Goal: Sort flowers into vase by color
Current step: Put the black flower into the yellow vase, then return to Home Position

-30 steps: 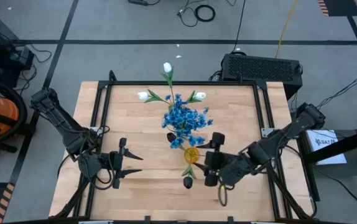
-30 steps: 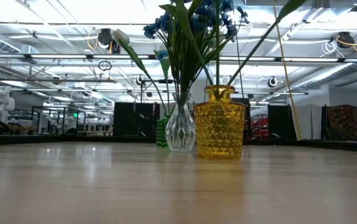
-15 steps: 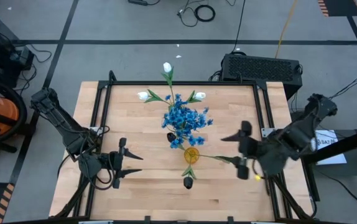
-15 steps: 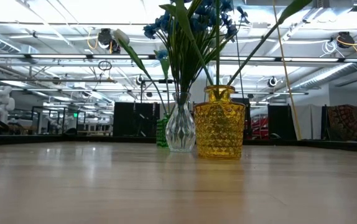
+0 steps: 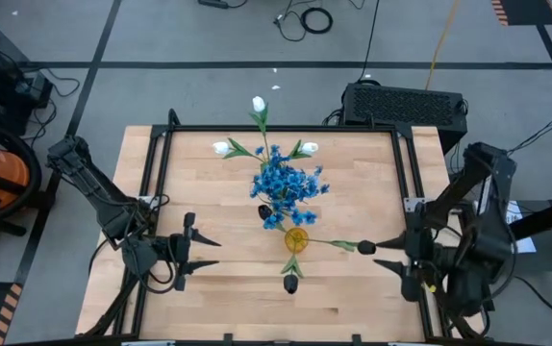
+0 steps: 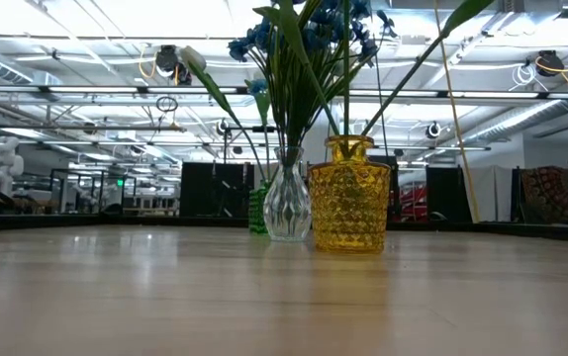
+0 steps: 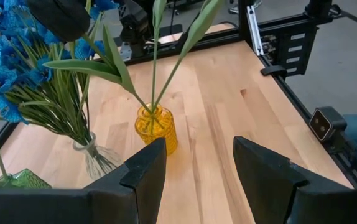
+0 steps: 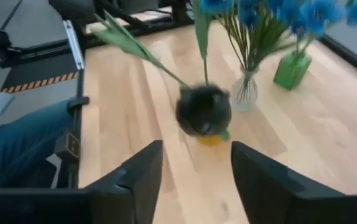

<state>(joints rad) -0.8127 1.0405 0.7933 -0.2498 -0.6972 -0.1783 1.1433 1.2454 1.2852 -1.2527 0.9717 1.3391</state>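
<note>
Dark buds [image 5: 291, 283] sit in the yellow vase [image 5: 296, 239], stems leaning out over its rim; a second dark bud [image 8: 203, 110] hangs blurred right in front of the R wrist camera, between that arm's fingers and the vase. Blue clusters [image 5: 288, 183] stand in the clear glass vase [image 6: 287, 207] just behind the yellow one, and the white tulips [image 5: 259, 104] fan out from the green vase [image 8: 293, 70] beyond that, farthest from both arms.

Right gripper [image 5: 385, 254] is at the table's R edge, well clear of the vases, jaws apart w/ nothing between them (the bud in front of it is a vase stem, not a held one). Left gripper [image 5: 202, 254] waits off to the other side of the yellow vase, fingers [image 7: 146, 175] part open, empty, pointed toward the vases.

No loose flowers show on the wood table [image 5: 209, 202], so as I read it sorting is done or v. nearly, each colour in its own vase. Step in hand looks like the R arm reaching for the dark bud in front of it. Next move, prob. closing the R gripper on that dark bud; main care is not brushing the other long leaning stems.
</note>
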